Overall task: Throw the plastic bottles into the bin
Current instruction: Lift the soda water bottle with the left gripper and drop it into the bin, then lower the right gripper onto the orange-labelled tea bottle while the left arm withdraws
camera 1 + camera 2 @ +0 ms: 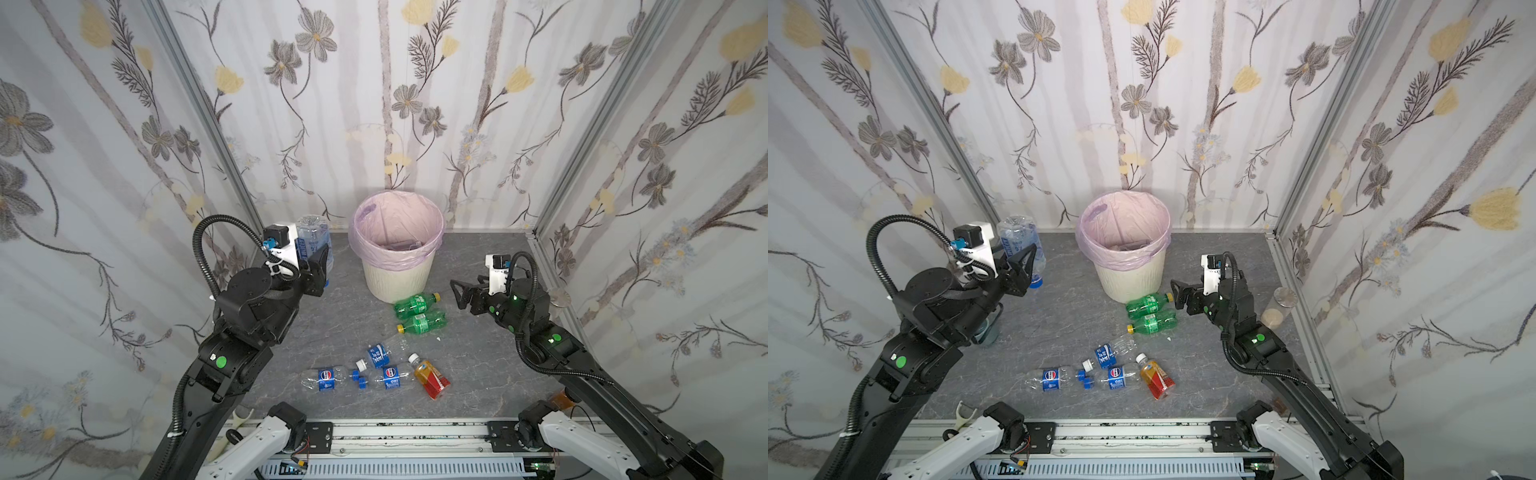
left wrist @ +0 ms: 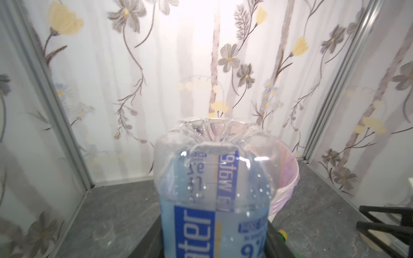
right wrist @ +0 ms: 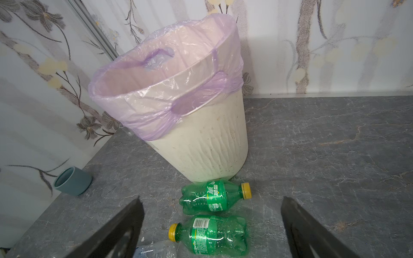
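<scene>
Left of centre in both top views, your left gripper [image 1: 319,259] pinches a clear bottle [image 1: 312,235] upright, cap down. The bin [image 1: 395,286] stands just right of it, so the carry goes rightward; whether the bottle would clear it I can't quite tell. Further right, your right gripper [image 1: 457,293] is spread beside two green bottles [image 1: 415,303] lying crosswise.

Three walls [image 1: 457,124] carry pale wallpaper with grey and yellow flowers on thin dark stems. Aluminium posts [image 1: 210,124] stand in the two back corners. The tabletop [image 1: 332,316] is dark grey, marbled with light veins.
</scene>
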`<state>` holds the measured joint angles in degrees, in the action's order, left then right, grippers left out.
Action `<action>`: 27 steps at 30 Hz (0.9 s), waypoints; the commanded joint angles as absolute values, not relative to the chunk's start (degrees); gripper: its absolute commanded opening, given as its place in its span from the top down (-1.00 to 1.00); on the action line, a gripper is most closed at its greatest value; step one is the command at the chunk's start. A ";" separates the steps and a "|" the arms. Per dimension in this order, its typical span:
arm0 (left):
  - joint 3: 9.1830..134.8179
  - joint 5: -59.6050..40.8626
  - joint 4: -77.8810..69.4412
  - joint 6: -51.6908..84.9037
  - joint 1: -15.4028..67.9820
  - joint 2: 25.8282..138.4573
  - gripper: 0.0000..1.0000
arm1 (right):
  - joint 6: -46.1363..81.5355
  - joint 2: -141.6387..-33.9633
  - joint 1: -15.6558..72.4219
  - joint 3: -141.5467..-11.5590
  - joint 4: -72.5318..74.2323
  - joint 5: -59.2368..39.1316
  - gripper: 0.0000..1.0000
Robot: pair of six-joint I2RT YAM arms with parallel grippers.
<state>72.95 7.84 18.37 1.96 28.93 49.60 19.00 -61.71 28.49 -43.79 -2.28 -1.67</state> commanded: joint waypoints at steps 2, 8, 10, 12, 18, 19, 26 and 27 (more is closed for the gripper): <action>82.77 -0.95 1.30 2.05 28.84 62.67 0.01 | 20.03 -62.49 28.73 -43.68 -1.39 -3.15 -0.89; 108.32 1.31 5.81 2.75 28.83 91.56 -0.88 | 21.18 -61.29 29.16 -43.59 -2.42 -3.23 -0.88; 112.86 1.85 10.48 2.90 28.83 95.44 -1.00 | 20.97 -60.62 29.34 -43.64 -4.26 -3.48 -0.89; 110.43 2.12 11.00 3.11 28.82 94.56 -1.00 | 20.18 -59.69 29.60 -43.59 -6.04 -4.39 -0.89; 97.31 4.76 11.01 1.72 28.23 84.88 -1.00 | 17.89 -59.92 30.57 -44.69 -11.62 -9.10 -0.88; 95.02 4.95 10.99 1.65 28.05 83.08 -1.00 | 17.76 -60.32 31.24 -45.18 -13.03 -9.29 -0.88; 74.73 7.07 11.53 3.11 25.30 66.69 -1.00 | 18.91 -64.50 40.08 -47.85 -26.04 -9.04 -0.84; 71.18 7.28 11.96 3.25 24.78 64.31 -1.00 | 19.30 -65.17 41.29 -47.83 -27.73 -9.35 -0.85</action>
